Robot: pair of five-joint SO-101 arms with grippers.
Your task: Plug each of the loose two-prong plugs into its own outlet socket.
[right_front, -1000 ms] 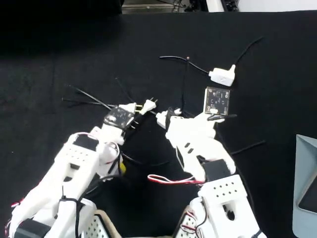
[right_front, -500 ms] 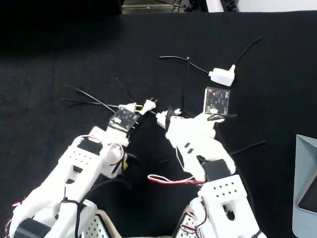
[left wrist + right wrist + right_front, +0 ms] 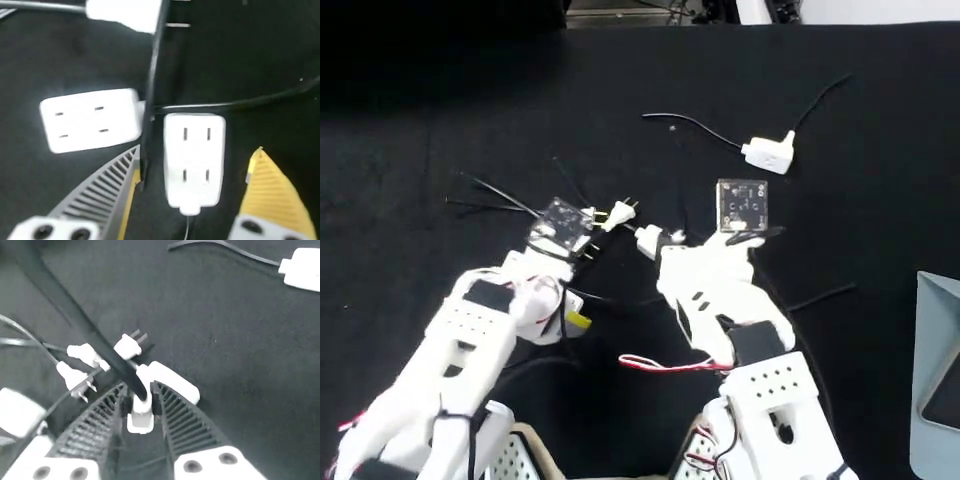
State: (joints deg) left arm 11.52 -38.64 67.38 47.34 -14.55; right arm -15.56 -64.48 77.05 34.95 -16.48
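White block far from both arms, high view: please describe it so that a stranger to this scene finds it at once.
On the black table, look beyond the two white arms, toward the far right. There a white block lies alone, a thin black cable leaving each end. Unlike the small white plugs clustered between the arms, it has nothing beside it.

Both arms have white plastic shells. Left arm (image 3: pixel 470 340), lower left of the high view: black rectangular panel on top, black cables looping beside it. One grey ribbed finger (image 3: pixel 112 185), one yellow ribbed finger (image 3: pixel 272 185), on white mounts with dark screw holes. Right arm (image 3: pixel 720 285), lower centre: dark slots in the shell, perforated white block, red-and-white wire loop (image 3: pixel 660 362). Right fingers (image 3: pixel 95 432) dark grey, ribbed.
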